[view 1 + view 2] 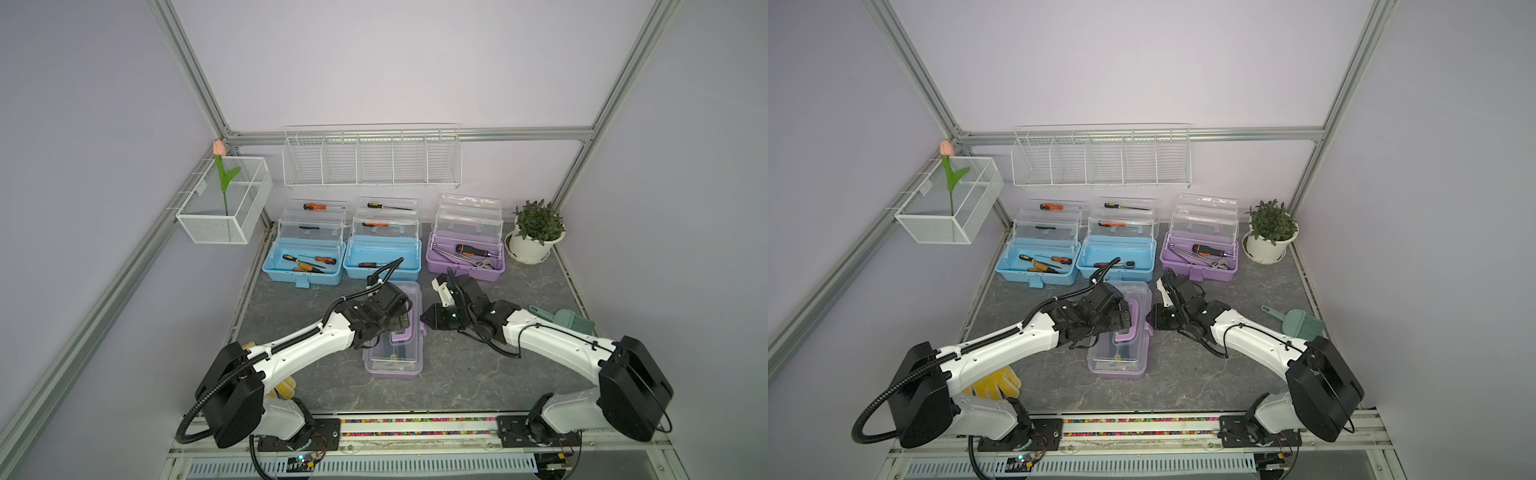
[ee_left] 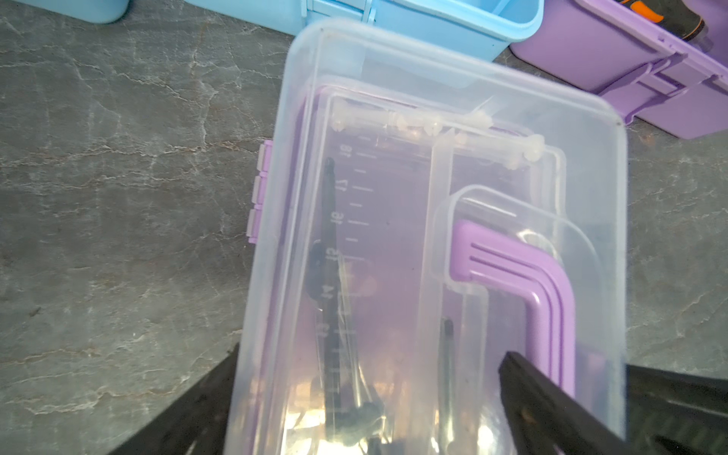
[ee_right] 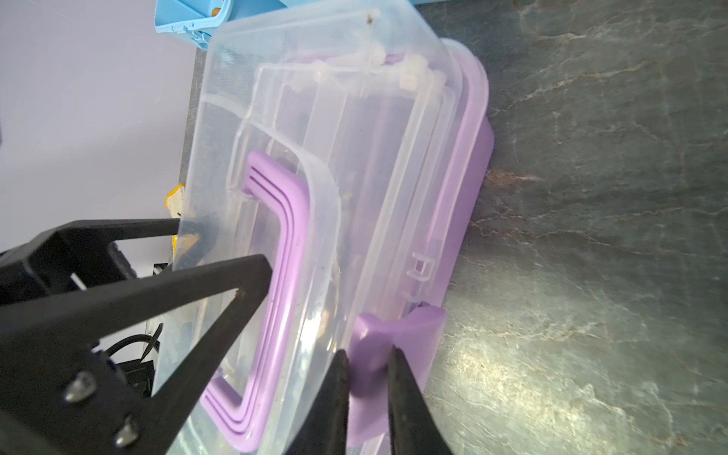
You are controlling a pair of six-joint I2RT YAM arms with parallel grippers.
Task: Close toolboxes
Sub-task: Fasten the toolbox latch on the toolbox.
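A row of three toolboxes crosses the middle of both top views, lids up and tools lying inside. There is a blue box point(image 1: 291, 277) at the left, a second blue box point(image 1: 407, 272) beside it, and a purple box point(image 1: 482, 274) at the right end. Below the row, near frame centre, the fourth toolbox, the front box point(image 1: 395, 368), lies on the table point(image 1: 478, 374), turned end-on to the row. Its clear lid point(image 2: 394, 78) is down over the purple base, though I cannot tell whether it sits fully home. The left gripper point(image 2: 370, 350) hangs over that lid with its jaws spread wide, gripping nothing. One finger point(image 3: 244, 275) is at the lid beside the handle point(image 3: 291, 244), and the other is past the lid's edge. Coming in from the right, the right gripper point(image 3: 367, 352) has its jaws drawn almost together, their tips at the latch point(image 3: 398, 327) on the box's side. A potted plant point(image 1: 536, 224) stands right of the row.
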